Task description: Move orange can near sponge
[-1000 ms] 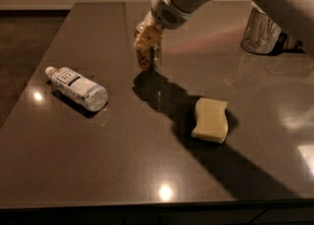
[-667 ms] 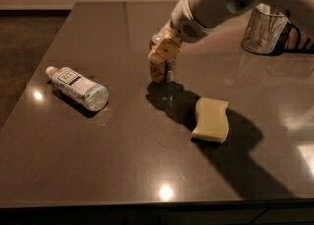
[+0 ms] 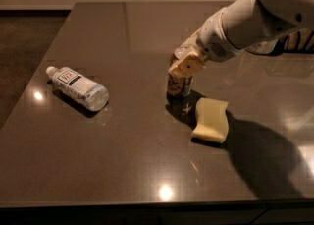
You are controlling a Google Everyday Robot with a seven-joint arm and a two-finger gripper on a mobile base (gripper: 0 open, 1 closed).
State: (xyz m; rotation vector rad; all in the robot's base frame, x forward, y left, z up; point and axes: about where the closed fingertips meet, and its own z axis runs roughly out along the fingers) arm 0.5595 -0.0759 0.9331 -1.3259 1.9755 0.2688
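The orange can (image 3: 179, 87) stands upright just beside the sponge (image 3: 211, 120). Its top is partly hidden by the gripper (image 3: 185, 67), whose fingers clamp it. Whether its base touches the table (image 3: 122, 145) is unclear. A water bottle (image 3: 78, 87) lies well apart.

Dim; end effector (image 3: 183, 71) gripping orange can (image 3: 178, 88) shadows glare-spotted table (image 3: 122, 160).

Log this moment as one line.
gripper: above table centre, shut on orange can | orange can: upright, close beside sponge | water bottle: lying apart

Hand (image 3: 183, 68) clamped over orange can (image 3: 178, 88) partly hides top.
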